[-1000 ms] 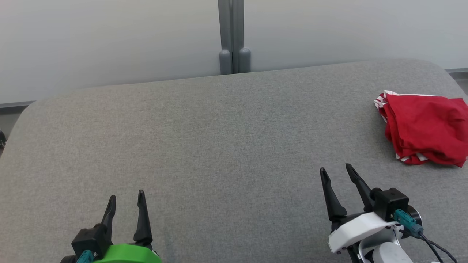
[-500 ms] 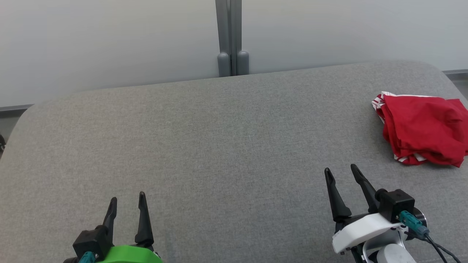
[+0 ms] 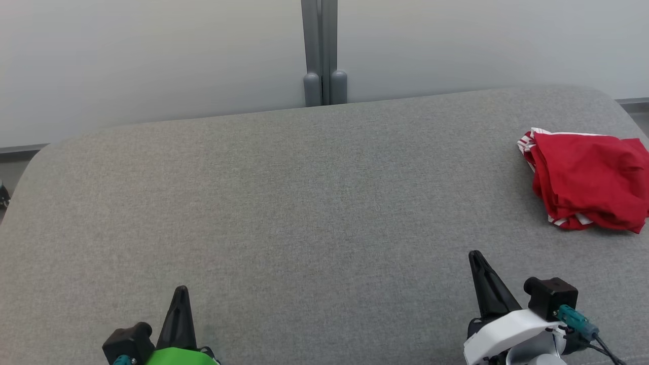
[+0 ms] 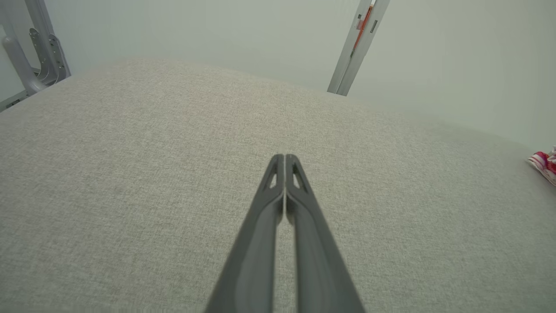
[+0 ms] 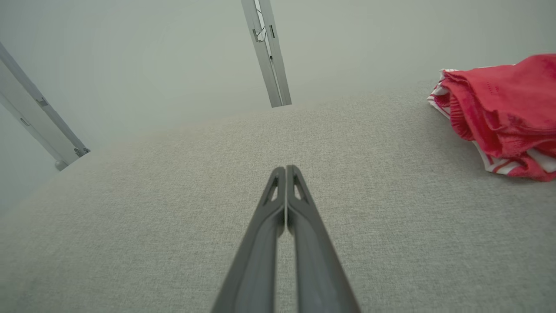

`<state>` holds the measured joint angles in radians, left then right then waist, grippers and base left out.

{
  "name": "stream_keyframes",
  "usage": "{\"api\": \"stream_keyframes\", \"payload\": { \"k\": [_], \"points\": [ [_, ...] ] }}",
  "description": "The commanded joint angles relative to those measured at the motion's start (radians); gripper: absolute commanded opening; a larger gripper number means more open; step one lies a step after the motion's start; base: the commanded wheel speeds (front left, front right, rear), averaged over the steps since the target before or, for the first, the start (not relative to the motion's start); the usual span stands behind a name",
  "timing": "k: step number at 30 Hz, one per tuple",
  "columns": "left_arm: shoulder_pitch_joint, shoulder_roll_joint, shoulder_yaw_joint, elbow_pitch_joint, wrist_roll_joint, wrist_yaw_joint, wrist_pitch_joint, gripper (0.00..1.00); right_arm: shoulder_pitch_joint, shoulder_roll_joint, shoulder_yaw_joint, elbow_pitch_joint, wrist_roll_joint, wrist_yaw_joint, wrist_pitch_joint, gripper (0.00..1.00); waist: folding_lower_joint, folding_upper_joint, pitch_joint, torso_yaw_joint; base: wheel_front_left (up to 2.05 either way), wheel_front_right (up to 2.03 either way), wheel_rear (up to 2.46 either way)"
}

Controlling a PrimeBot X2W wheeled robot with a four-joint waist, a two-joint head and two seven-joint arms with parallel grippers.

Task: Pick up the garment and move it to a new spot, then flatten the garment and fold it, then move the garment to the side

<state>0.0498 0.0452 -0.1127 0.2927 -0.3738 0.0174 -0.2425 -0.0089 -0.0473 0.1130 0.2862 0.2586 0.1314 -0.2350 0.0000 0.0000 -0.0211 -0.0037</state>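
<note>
- Padded surface (image 3: 304,203): grey fabric, running beneath and ahead of both grippers; bare cloth shows directly ahead of both sets of fingertips; judged to be the working area for spreading and folding.
- Wall (image 3: 152,50): pale; stands beyond the far edge of the padded surface, ahead of both grippers.
- Post (image 3: 320,50): grey upright against the wall; ahead of the grippers, between their two lines of reach.
- Garment (image 3: 588,180): red, with red-and-white striped trim at its edges; lies on the padded surface as a compact, loosely layered bundle; ahead of and to the right of the right gripper (image 3: 476,258), well apart from its fingertips; far to the right of the left gripper (image 3: 180,293); near the right margin of the padded surface; no finger touches it.
- Stage, as a judgement: a bundle at the margin fits cloth waiting to be collected; it fits equally cloth folded and set aside; the layers are too soft-edged to settle which.
- Right gripper: fingers pressed together along their length, nothing between them; low over the padded surface, pointing forward; judged a rest posture that keeps the working area free.
- Left gripper: fingers likewise pressed together and empty; low near the front edge, pointing forward, for the same apparent reason.
</note>
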Motion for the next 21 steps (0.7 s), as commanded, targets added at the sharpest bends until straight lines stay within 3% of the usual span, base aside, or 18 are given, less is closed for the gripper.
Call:
{"api": "stream_keyframes", "payload": {
  "k": [1,21],
  "points": [
    [-0.019,0.002,0.012,-0.016,-0.043,-0.007,0.010,0.00,-0.019,-0.006,-0.006,-0.018,0.052,0.000,0.009,0.00,0.0000,0.0000,0.000,0.000,0.00,0.00,0.00],
    [-0.058,0.003,0.068,-0.027,-0.351,-0.044,0.099,0.00,-0.043,-0.021,-0.042,-0.025,0.406,0.000,0.080,0.00,0.0000,0.0000,0.004,0.001,0.00,0.00,0.00]
  ]
}}
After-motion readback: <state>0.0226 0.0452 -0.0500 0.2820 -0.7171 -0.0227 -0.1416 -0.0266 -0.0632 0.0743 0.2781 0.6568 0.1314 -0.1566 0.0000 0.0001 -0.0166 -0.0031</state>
